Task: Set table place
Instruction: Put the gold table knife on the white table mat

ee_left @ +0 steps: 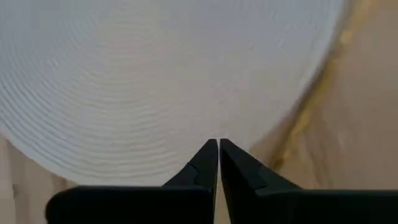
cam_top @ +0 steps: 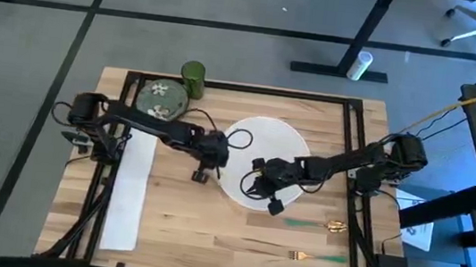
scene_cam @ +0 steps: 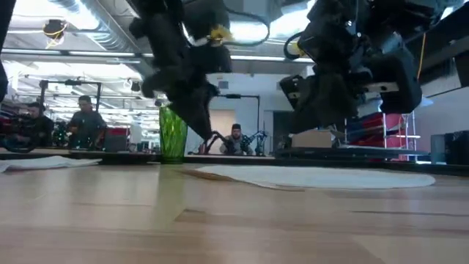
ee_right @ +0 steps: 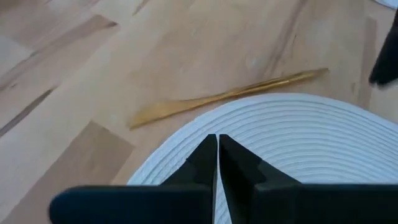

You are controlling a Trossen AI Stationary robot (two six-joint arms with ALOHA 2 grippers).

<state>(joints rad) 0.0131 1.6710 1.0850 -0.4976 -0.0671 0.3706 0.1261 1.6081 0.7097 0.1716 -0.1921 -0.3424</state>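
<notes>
So, quick rundown, left side to right:

Napkin strip: a long white cloth or paper napkin [cam_top: 128,195] lies flat along the left edge of the table [cam_top: 208,238].
Back-left corner: a floral plate [cam_top: 161,100] with a green ribbed glass [cam_top: 193,79] just beside it, the left arm passing over the plate's near edge.
Left gripper [cam_top: 204,158]: sits at the left rim of the round white woven placemat [cam_top: 268,146]. Its wrist view shows the fingers pressed together with nothing between them.
Placemat: middle of the table, lying flat. Looks light, floppy and a bit grippy, so I'd guess pinching a rim and dragging works better than lifting.
Right gripper [cam_top: 269,191]: over the mat's near-right rim. Fingers closed too, nothing in them.
Gold knife [ee_right: 227,96]: on the wood just beside the mat's edge in the right wrist view.
Front right: a green-handled gold spoon [cam_top: 313,223] and matching fork [cam_top: 315,257]. Thin, stiff, probably slippery, so grab mid-handle.
Table itself: big butcher-block slab under everything, heavy and rigid. It isn't something to pick up.
</notes>
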